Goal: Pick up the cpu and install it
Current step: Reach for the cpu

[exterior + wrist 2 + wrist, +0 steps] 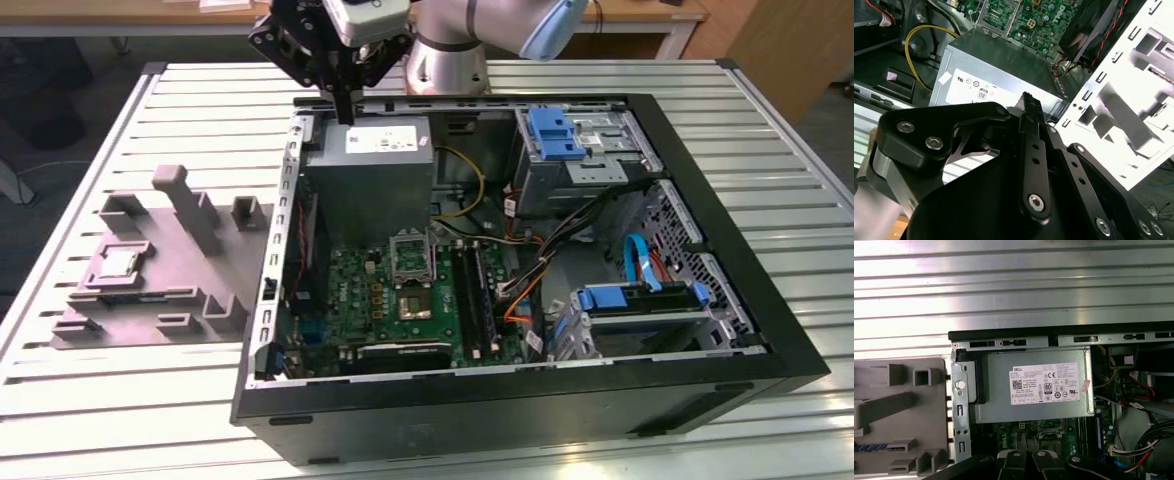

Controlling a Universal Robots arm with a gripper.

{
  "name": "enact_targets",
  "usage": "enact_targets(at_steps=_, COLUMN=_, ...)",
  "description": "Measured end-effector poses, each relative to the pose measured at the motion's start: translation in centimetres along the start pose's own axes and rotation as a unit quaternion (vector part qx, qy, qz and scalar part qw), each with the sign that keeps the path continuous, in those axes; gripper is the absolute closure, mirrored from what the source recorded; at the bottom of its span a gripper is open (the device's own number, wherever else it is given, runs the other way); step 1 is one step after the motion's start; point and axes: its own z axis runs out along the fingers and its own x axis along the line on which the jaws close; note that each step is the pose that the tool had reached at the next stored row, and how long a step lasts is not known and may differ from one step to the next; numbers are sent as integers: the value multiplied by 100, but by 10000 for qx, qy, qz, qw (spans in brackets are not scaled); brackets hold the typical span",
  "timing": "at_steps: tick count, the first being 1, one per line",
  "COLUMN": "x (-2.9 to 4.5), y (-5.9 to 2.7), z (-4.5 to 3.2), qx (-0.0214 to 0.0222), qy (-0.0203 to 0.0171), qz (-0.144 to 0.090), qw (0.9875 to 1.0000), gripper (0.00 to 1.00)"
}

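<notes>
Hand (344, 112) of a robot arm hangs over one end of an open computer case (534, 410), just above the grey power supply box (367, 185). Its fingers are pressed together, grasping nothing. The cpu (118, 264), a small pale square, lies in a grey plastic holder (160, 310) on the slatted surface (134, 400), at the exterior view's left, well apart from the hand.

A white label (1044, 383) carrying fine print, a barcode and certification symbols lies flat on the grey power supply (994, 390).
</notes>
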Motion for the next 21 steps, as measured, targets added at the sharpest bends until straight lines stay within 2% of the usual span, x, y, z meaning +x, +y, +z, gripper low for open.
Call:
enact_targets(at_steps=12, x=43, y=-4, z=5, qx=0, qy=0, qz=0, qw=10000, gripper=89)
enact_targets(at_steps=13, x=140, y=-12, z=20, qx=0, qy=0, qz=0, qw=10000, gripper=89)
enact_targets(at_steps=14, x=186, y=-15, z=23, qx=0, qy=0, qz=0, qw=10000, gripper=89)
enact_targets(at_steps=21, x=201, y=-17, z=23, qx=0, qy=0, qz=0, qw=10000, gripper=89)
